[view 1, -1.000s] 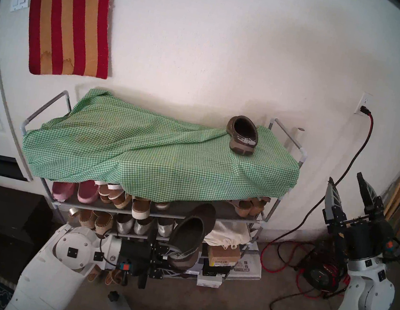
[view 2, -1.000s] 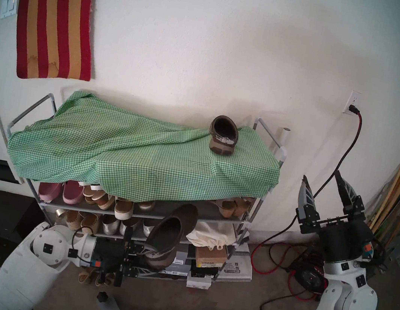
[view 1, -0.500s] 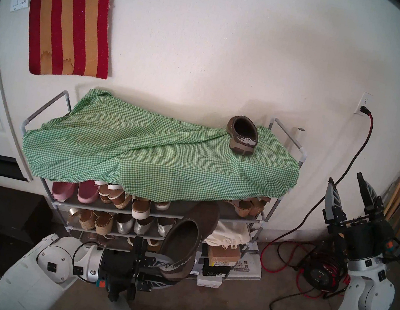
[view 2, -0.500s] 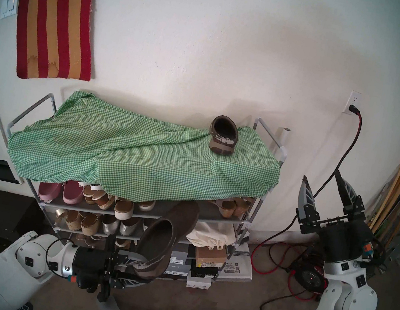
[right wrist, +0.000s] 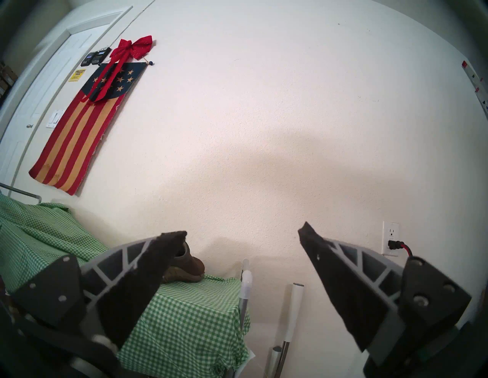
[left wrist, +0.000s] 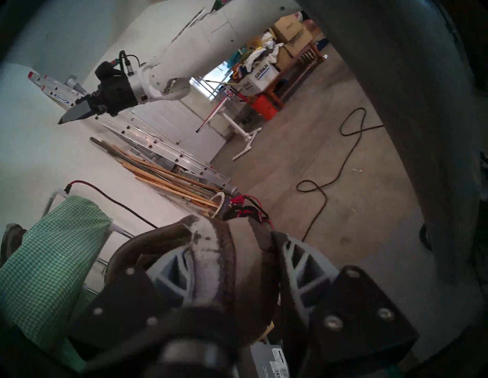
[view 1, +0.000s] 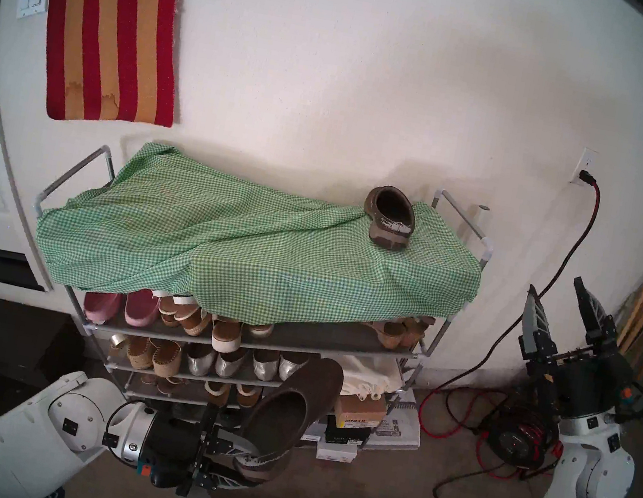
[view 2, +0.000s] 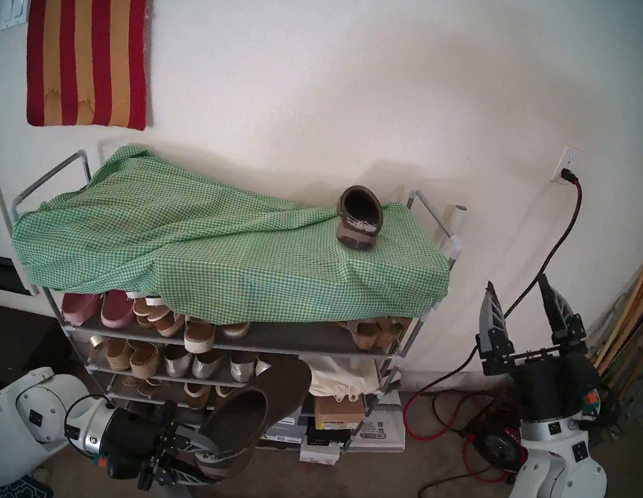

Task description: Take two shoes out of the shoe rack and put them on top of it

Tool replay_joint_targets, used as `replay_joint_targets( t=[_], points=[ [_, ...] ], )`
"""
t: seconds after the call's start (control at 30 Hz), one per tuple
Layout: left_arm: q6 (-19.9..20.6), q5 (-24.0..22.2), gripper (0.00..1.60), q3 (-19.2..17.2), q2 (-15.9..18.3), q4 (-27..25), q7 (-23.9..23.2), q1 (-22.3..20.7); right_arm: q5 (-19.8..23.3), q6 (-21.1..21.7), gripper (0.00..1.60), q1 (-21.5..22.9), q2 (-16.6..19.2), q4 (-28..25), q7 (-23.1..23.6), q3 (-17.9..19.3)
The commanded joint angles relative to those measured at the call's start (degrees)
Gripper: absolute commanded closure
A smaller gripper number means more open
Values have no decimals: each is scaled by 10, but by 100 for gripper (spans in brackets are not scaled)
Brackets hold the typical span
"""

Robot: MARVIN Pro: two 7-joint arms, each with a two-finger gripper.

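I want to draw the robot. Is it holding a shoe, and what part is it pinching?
Yes. The left gripper pinches the brown clog by its scuffed heel rim. The right gripper holds nothing.

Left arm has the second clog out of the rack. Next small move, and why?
Probably lift it straight up. The left gripper is shut on the brown clog by its heel, low in front of the shoe rack, well under the gingham cloth where the other clog sits. It likely needs height before moving in.

Green-white gingham cloth [view 1: 252, 247], dark brown clogs [view 1: 390, 222], red-and-tan striped flag [view 1: 115, 25]
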Motion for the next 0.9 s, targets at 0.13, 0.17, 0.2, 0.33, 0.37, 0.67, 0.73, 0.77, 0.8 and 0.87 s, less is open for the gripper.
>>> replay_joint_targets(
  t=[0.13,0.17,0.2,0.33,0.37,0.67,0.73,0.77,0.8,0.87],
  points=[
    [-3,34,160,4,70,17,-21,-57,0,0,0,0,1,-1,0,-2],
    [-3,37,160,5,75,18,-19,-62,0,0,0,0,1,-1,0,-2],
    [-3,43,160,5,82,19,-14,-71,0,-1,0,0,1,-1,0,-2],
    [-3,56,160,9,95,22,-8,-85,1,-1,0,0,2,-1,-1,-2],
    [-3,59,160,10,98,22,-7,-89,1,-1,0,0,2,-1,-1,-2],
    [-3,85,160,23,118,21,1,-122,1,-2,0,-1,2,-1,-2,-2],
    [-3,89,160,26,121,19,3,-130,2,-2,0,-1,3,-1,-3,-2],
    [-3,92,160,28,123,17,3,-134,2,-2,0,-1,3,-1,-3,-2],
    [-3,93,160,29,123,15,4,-138,2,-2,0,-1,3,-1,-3,-2],
    [-3,99,160,33,126,11,5,-147,2,-2,0,-2,3,-1,-3,-2]
  ],
)
